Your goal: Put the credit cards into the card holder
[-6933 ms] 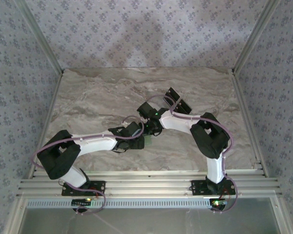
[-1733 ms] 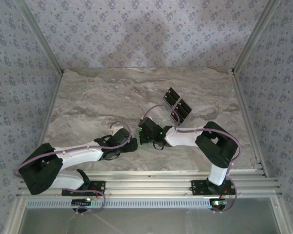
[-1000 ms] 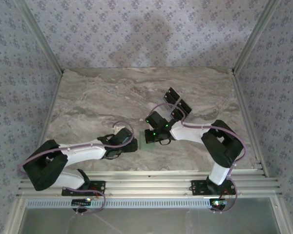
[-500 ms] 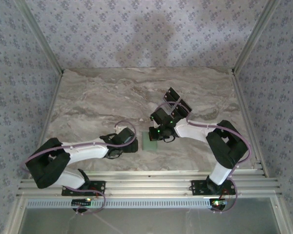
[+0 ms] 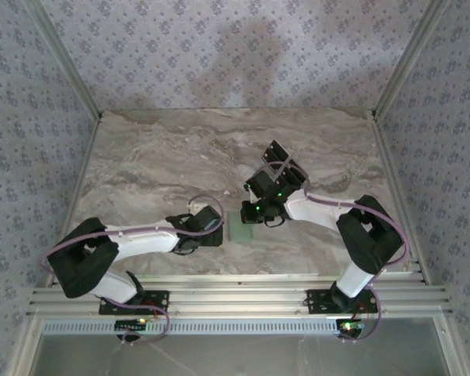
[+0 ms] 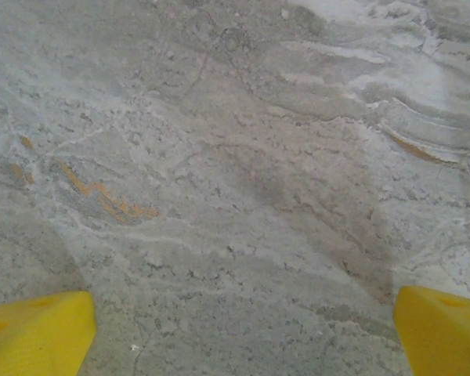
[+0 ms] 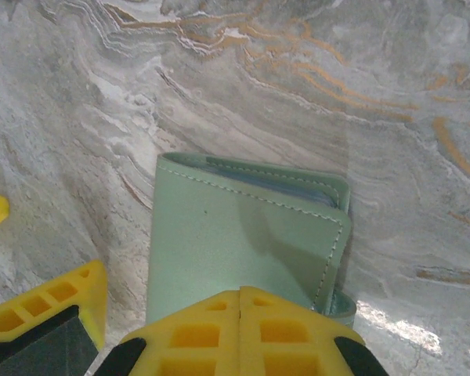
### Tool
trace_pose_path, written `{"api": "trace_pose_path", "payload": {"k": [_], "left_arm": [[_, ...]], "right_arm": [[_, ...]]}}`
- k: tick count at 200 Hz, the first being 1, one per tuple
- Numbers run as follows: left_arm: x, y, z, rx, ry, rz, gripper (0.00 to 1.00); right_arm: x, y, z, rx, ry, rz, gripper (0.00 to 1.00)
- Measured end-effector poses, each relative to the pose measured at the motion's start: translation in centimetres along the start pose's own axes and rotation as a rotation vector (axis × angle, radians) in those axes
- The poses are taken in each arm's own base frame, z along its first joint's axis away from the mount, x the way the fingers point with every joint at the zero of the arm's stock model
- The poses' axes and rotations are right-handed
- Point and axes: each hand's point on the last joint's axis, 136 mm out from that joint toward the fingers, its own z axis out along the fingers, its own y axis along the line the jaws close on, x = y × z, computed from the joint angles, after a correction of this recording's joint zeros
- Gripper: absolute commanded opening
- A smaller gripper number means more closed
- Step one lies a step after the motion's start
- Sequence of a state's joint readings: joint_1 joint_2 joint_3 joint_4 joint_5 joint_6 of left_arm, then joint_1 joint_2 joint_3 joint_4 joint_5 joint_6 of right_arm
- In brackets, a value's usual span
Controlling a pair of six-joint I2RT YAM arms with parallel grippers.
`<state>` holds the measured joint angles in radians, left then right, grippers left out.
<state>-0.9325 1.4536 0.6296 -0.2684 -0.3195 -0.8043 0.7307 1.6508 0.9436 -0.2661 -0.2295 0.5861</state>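
At the near edge, the left arm reaches inward and its hand sits low over the marble tabletop, just left of the card holder. In the left wrist view this hand is spread wide, a yellow fingertip in each lower corner and bare marble between them.

The pale green card holder lies flat on the tabletop between the two hands, folded shut, with pale stitching along its edges and a bluish-grey lining showing at one edge.

The right hand is over the holder's edge, its yellow fingers pressed together with nothing between them; I cannot tell whether the tips touch the holder.

Farther back, the black credit cards lie on the tabletop, partly covered by the right arm.
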Motion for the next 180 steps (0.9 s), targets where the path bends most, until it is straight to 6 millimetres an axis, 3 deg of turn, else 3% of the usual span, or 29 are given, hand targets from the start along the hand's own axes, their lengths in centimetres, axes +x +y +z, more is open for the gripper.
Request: {"api": "trace_pose_path", "payload": {"k": [98, 142, 180], "left_arm": [[-0.2, -0.9, -0.2, 0.019, -0.027, 0.014, 0.98], [-1.6, -4.8, -0.8, 0.179, -0.061, -0.011, 0.98], [-1.9, -6.0, -1.0, 0.229, -0.069, -0.016, 0.98]], "right_arm": [[0.4, -0.3, 0.2, 0.003, 0.004, 0.001, 0.0], [0.3, -0.3, 0.3, 0.0, 0.0, 0.0, 0.0], [0.2, -0.3, 0.5, -0.001, -0.002, -0.001, 0.0]]}}
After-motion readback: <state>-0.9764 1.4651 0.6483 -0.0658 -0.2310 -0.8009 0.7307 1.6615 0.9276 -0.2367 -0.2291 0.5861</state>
